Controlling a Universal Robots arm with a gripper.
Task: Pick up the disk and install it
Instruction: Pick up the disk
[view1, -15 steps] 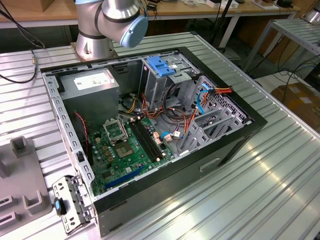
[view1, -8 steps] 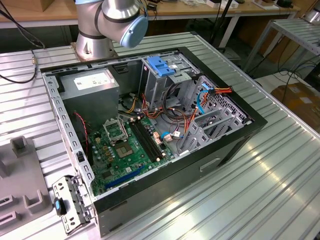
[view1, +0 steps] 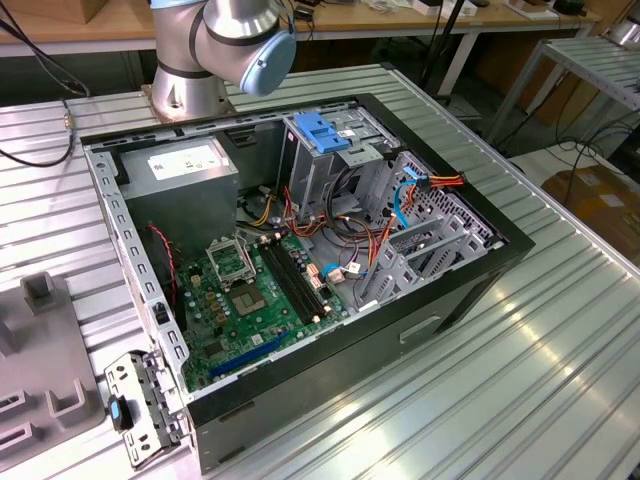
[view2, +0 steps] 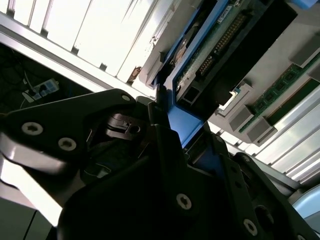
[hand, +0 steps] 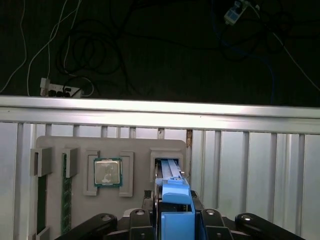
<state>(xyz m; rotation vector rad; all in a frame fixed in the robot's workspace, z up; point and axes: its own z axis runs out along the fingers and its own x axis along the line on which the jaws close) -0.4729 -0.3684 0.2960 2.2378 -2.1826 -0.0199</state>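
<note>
Disk (hand: 175, 194): clamped by its blue end in my gripper (hand: 175, 216), at the parts tray (hand: 75, 145); fitting into the computer case (view1: 420, 330) not yet done.

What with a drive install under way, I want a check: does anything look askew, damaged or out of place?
Nothing looks damaged or spilled. The gripper holds the disk squarely by its blue end above the grey tray. One stray piece: a metal bracket sits beside the open computer case.

Tool (hand: 174, 216) tight around the disk (hand: 175, 192), dark fingers (hand: 148, 223) on both sides.
</note>
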